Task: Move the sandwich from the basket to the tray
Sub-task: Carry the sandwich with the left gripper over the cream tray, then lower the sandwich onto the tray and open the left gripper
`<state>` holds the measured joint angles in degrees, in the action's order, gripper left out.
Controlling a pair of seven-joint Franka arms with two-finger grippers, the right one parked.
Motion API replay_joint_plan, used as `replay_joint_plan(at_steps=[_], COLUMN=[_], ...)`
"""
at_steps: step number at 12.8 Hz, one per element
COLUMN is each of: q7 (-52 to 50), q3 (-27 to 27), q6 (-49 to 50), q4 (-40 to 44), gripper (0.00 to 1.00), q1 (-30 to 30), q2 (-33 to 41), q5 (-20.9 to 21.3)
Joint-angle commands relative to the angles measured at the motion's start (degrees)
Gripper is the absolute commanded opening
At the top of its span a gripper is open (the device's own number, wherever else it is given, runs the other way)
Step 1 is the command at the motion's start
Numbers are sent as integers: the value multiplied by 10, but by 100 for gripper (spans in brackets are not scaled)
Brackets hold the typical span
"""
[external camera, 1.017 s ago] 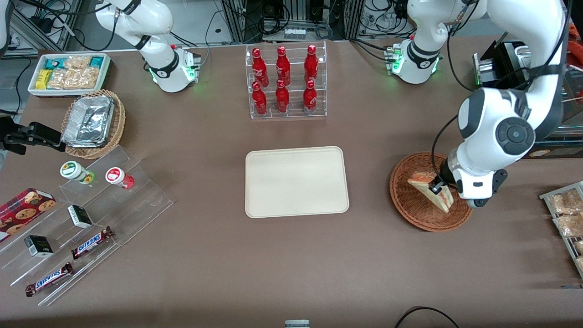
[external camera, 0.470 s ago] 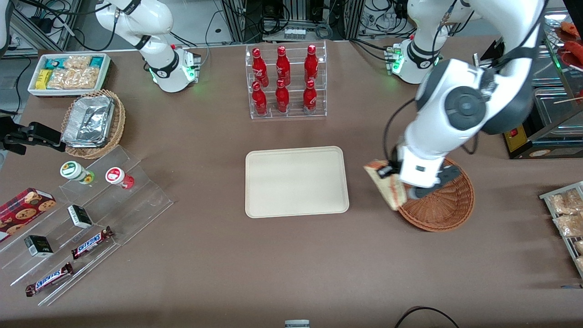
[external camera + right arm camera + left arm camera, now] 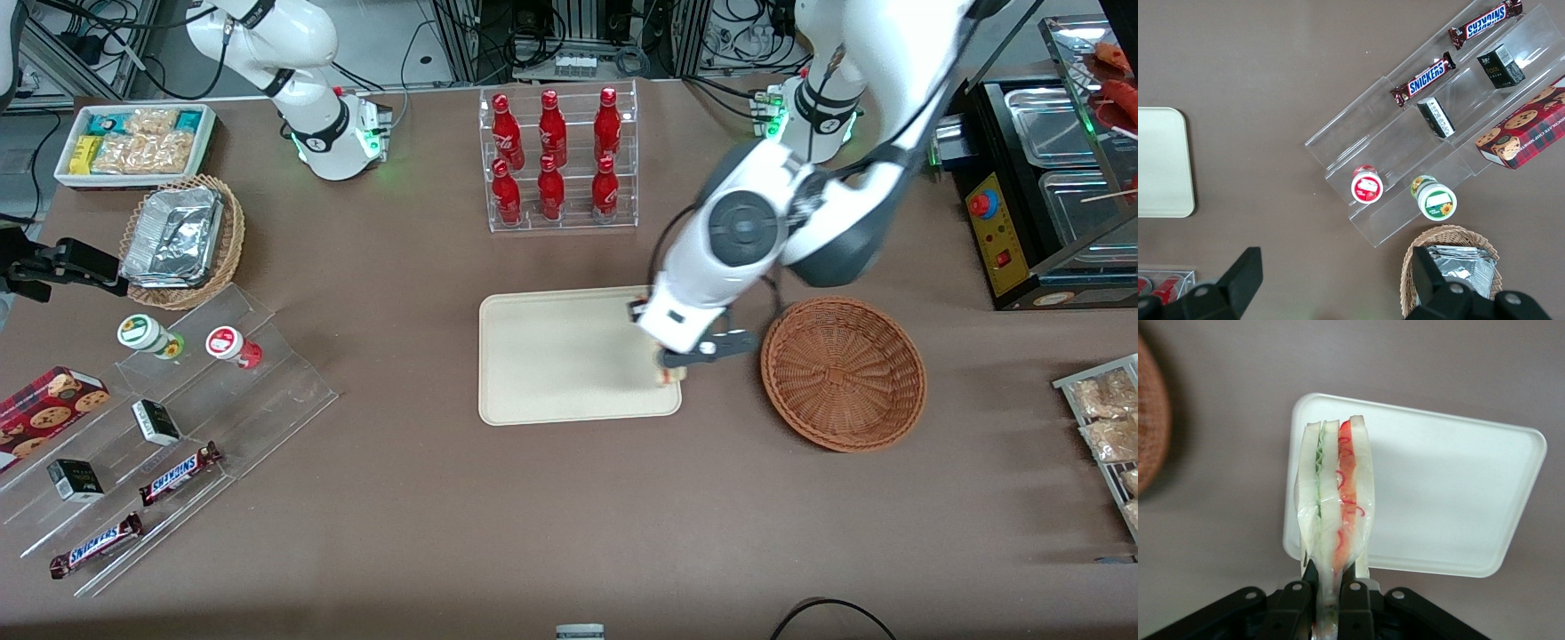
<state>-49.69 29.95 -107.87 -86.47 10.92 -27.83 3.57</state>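
you can see your gripper [image 3: 669, 369] up over the tray [image 3: 551, 356], at the tray's edge that sits nearest the basket [image 3: 843, 373]. on a clock laid over the tray in the front view, the gripper is at about four o'clock. the arm covers most of it there, so look at the left wrist view for the grip.

in the left wrist view your gripper [image 3: 1328, 587] has its two fingers [image 3: 1350, 590] pressed tight on the sandwich [image 3: 1335, 500]. it is squeezing the thin end of the wedge. the wide end sticks out away from the fingers, with the layers facing the camera. you can see white bread, a green line and a red-orange line, all under clear wrap. the sandwich hangs in the air above the tray [image 3: 1451, 493], over the tray's edge, partly over the brown table [image 3: 1225, 520]. you cannot tell how high it is.

in the front view only a small bit of the sandwich [image 3: 669, 380] peeks out under the arm, right at the tray's rim.

the basket has nothing in it. from the tray's middle it sits at three o'clock in the front view, near the tray but not touching it.

the rack of red bottles [image 3: 557, 160] stands at twelve o'clock from the tray, farther from the front camera.
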Motion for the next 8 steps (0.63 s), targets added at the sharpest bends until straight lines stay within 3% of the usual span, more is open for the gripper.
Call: replay_joint_plan(at_steps=[1, 5, 8], q7=[-3, -35, -35], q3=[-1, -2, -2], q6=[-43, -71, -95], q4=[37, 34, 35], gripper=[0, 0, 0], q1=[40, 87, 96], q2=[-63, -114, -136], q5=[16, 70, 76])
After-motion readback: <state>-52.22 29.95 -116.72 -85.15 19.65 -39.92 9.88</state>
